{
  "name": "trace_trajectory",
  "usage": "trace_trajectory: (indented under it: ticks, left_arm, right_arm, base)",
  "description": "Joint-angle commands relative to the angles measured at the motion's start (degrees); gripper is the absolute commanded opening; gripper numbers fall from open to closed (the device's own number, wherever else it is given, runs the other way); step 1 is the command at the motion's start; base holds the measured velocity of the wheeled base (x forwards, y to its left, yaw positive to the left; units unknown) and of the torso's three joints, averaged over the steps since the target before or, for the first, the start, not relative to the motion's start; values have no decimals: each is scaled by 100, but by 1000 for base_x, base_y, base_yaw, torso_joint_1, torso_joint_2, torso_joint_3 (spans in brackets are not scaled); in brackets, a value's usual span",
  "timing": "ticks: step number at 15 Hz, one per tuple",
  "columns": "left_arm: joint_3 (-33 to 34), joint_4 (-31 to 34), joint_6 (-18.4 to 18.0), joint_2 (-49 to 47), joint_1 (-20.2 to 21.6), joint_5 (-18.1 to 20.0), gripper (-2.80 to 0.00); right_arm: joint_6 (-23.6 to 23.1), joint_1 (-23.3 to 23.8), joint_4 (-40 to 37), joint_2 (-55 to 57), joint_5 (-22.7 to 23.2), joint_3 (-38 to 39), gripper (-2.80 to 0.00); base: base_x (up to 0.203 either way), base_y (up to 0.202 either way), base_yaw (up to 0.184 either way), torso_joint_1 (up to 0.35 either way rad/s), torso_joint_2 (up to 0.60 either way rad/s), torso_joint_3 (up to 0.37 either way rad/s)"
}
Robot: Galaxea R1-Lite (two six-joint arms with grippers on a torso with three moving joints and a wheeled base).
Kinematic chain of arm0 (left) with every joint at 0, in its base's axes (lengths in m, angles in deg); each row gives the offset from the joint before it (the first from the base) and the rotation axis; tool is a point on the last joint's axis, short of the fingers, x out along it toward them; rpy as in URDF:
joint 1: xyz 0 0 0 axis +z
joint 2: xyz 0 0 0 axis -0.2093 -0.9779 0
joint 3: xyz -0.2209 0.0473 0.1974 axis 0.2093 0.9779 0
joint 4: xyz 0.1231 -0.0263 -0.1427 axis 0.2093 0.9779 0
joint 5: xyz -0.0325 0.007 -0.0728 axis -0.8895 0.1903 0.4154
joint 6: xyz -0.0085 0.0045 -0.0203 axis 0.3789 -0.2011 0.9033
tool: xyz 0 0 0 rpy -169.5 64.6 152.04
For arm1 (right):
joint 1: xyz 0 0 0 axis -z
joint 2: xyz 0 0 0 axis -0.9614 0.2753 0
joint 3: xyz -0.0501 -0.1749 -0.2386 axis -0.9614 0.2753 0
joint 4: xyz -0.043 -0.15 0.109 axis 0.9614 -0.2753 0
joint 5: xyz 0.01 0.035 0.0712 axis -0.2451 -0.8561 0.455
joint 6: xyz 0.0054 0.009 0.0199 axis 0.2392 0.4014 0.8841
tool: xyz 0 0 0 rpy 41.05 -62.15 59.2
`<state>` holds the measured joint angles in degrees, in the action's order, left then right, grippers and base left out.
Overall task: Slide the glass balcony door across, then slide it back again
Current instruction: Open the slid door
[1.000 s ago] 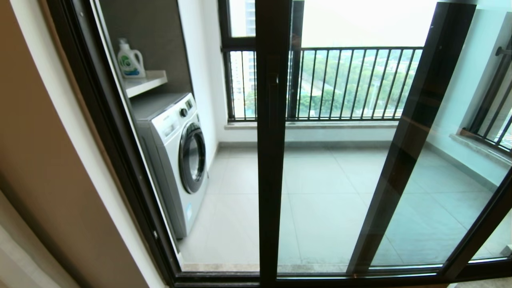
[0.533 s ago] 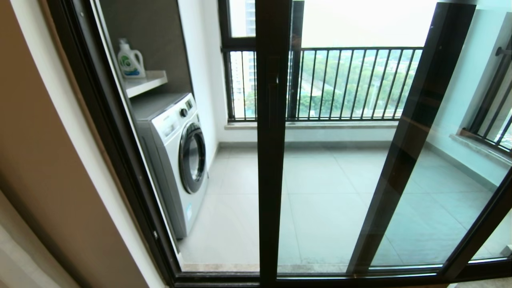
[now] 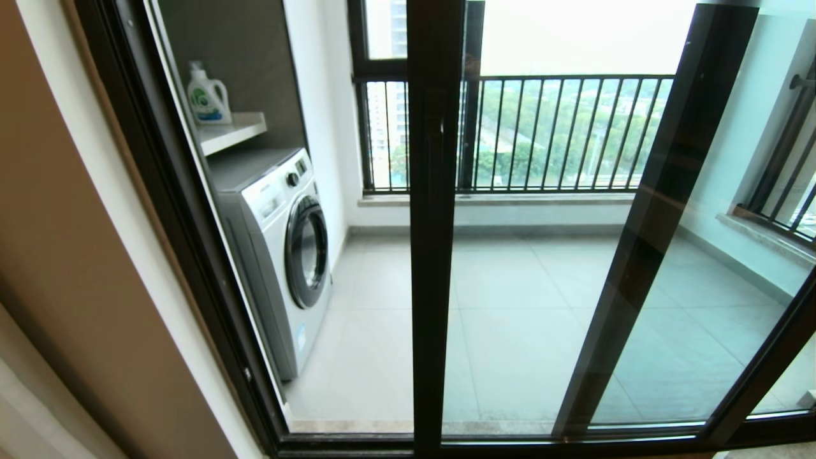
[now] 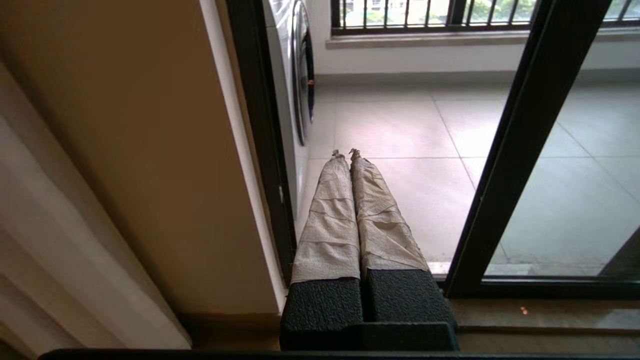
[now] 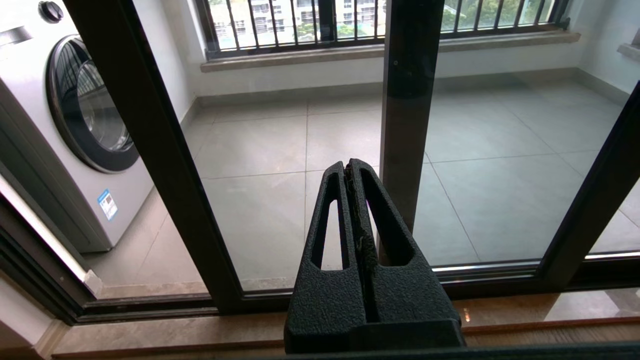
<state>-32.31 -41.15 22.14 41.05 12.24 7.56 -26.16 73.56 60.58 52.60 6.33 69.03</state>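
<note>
The glass balcony door point(image 3: 529, 306) fills the middle of the head view. Its dark upright point(image 3: 433, 268) carries a short bar handle point(image 3: 436, 153). Left of that upright an open gap reaches to the door jamb point(image 3: 191, 242). Neither gripper shows in the head view. In the left wrist view my left gripper point(image 4: 347, 152), fingers wrapped in pale tape, is shut on nothing and points low into the gap, left of the door's upright point(image 4: 520, 150). In the right wrist view my right gripper point(image 5: 348, 164) is shut and empty, low in front of the glass, right of the upright point(image 5: 155, 150).
A second dark-framed glass panel's upright point(image 3: 656, 223) slants behind the door on the right. On the balcony stand a washing machine point(image 3: 280, 248), a shelf with a detergent bottle point(image 3: 207, 95) and a black railing point(image 3: 561, 127). A beige wall point(image 3: 76, 255) is at the left; the floor track point(image 5: 200, 325) runs below.
</note>
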Motion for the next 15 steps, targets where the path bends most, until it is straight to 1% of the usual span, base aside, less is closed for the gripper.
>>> trace_trajectory:
  ticks: [1, 2, 3, 4, 7, 8, 13, 14, 15]
  left_arm:
    - [134, -151, -280, -5, 2, -36, -280]
    - [124, -83, -495, -8, 2, 85, -280]
    - [132, -83, -488, -8, 2, 58, -280]
    - [141, -98, -441, -8, 2, 19, -280]
    - [141, -109, 79, -8, 2, -30, -280]
    - [141, -109, 124, -8, 2, -38, -280]
    - [141, -109, 129, -2, 2, -38, -280]
    - [141, -109, 129, -8, 2, -38, -280]
    - [141, -109, 129, -8, 2, -38, -280]
  right_arm:
    - [3, 1, 3, 7, 0, 70, -280]
    - [3, -6, 3, 7, 0, 70, -280]
    - [3, -6, 3, 7, 0, 70, -280]
    - [3, -6, 3, 7, 0, 70, -280]
    - [3, -6, 3, 7, 0, 70, -280]
    - [3, -6, 3, 7, 0, 70, -280]
    - [-39, 8, 28, 7, -19, 78, -280]
    - [-130, 20, 51, 1, -47, 24, -280]
    - [-169, 18, -1, 73, -45, -198, -280]
  base:
    - [0, 0, 0, 0, 0, 0]
    - [0, 0, 0, 0, 0, 0]
    - [0, 0, 0, 0, 0, 0]
    - [0, 0, 0, 0, 0, 0]
    - [0, 0, 0, 0, 0, 0]
    - [0, 0, 0, 0, 0, 0]
    - [0, 0, 0, 0, 0, 0]
    - [0, 0, 0, 0, 0, 0]
    - [0, 0, 0, 0, 0, 0]
